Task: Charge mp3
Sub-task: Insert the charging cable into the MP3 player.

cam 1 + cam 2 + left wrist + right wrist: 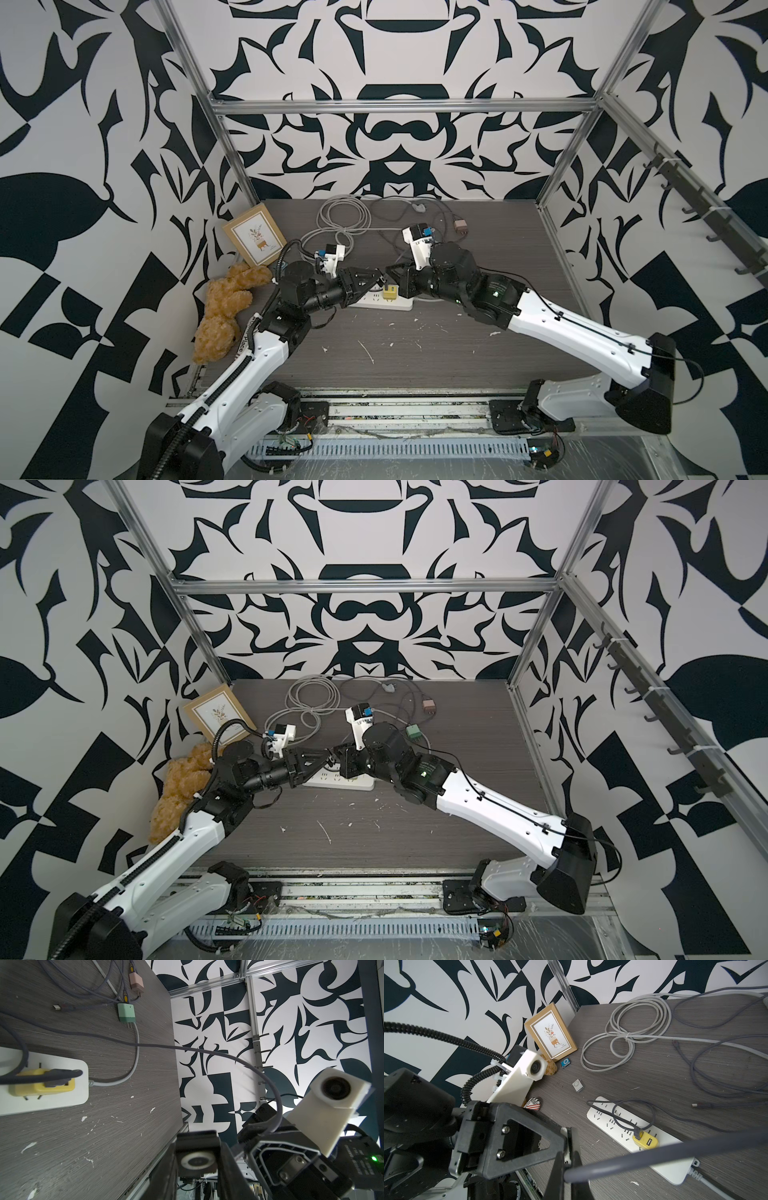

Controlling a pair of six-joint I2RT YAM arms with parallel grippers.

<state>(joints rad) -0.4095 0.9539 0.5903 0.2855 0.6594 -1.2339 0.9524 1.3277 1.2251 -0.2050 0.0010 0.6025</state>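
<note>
A tiny bright-blue square lies on the table by the foot of the picture frame; the top views do not show it. My left gripper [197, 1152] is shut on the mp3, a small dark square player [196, 1164] with a pale ring on its face. My right gripper [566, 1164] is shut on the end of a grey cable [654, 1151]. That cable runs back to a yellow charger cube [645, 1141] plugged into the white power strip [604, 1118]. In both top views the left gripper [380, 279] and right gripper [391, 272] meet tip to tip above the strip.
A picture frame [254, 233] and a teddy bear [226, 309] stand at the left wall. Coiled grey cables [343, 216] lie at the back. A green cube [126, 1013], a pink cube [136, 981] and a small silver player [577, 1085] rest on the table.
</note>
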